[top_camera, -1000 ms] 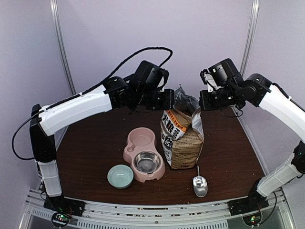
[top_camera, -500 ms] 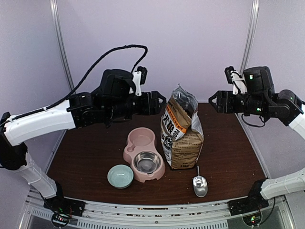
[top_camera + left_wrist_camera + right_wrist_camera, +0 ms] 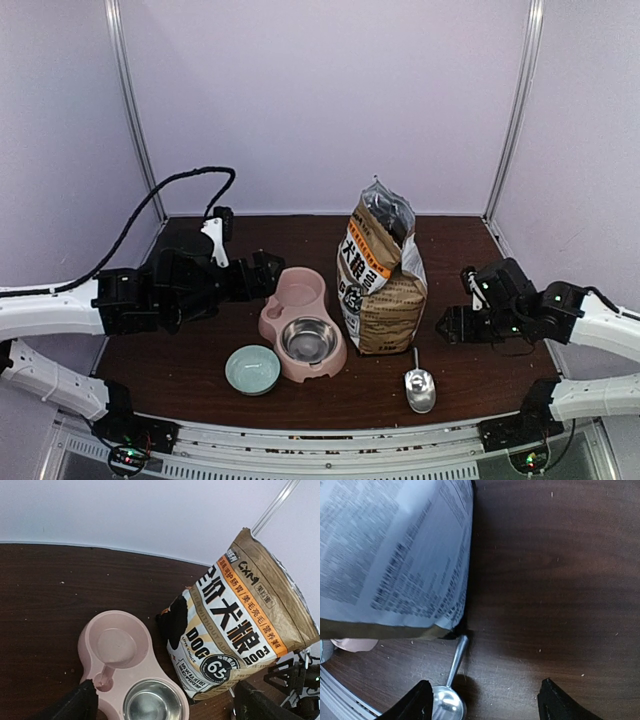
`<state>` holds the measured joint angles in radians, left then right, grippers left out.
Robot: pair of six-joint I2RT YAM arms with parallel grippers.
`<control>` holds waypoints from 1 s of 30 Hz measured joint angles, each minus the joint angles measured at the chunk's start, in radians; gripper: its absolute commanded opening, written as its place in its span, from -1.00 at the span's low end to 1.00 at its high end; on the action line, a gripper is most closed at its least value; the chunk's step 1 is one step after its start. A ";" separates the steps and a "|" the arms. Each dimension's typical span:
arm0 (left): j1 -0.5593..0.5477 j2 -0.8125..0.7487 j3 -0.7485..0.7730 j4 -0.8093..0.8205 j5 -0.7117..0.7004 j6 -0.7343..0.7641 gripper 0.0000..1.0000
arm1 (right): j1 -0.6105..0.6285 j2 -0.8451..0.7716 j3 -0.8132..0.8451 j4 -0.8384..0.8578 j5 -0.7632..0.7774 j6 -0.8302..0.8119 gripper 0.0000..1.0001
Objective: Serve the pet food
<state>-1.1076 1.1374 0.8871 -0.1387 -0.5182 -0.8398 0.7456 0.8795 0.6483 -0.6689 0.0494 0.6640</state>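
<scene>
Flanking the upright bag point(image 3: 385, 290), left fingers point(image 3: 80, 703), right fingers point(image 3: 418, 701), both spread, empty

The pet food cannot be made out in any view; the pellets are hidden. What shows is a paper bag point(image 3: 382, 290), brown and white with an orange band and "DOG FOOD" print. It stands upright on the desk point(image 3: 200, 340) between the two hands, to the right of the left hand point(image 3: 264, 276) and near the right hand point(image 3: 447, 325), on its left. Its crumpled top gapes, and the inside is too dark to read.
</scene>
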 measured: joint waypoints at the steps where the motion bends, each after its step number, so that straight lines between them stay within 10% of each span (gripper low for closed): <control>1: 0.000 -0.027 -0.026 0.000 -0.012 -0.009 0.96 | 0.000 0.001 -0.034 0.018 -0.017 0.018 0.46; 16: 0.017 -0.291 -0.151 -0.148 -0.139 -0.104 0.95 | 0.000 0.087 -0.166 0.128 -0.271 0.121 0.00; 30: 0.018 -0.114 -0.055 -0.267 -0.105 -0.104 0.94 | 0.082 0.157 -0.188 0.171 -0.356 0.173 -0.25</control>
<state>-1.0901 1.0233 0.8326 -0.4053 -0.6228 -0.9440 0.8272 1.0363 0.4599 -0.4984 -0.3069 0.8371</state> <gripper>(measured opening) 0.976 0.420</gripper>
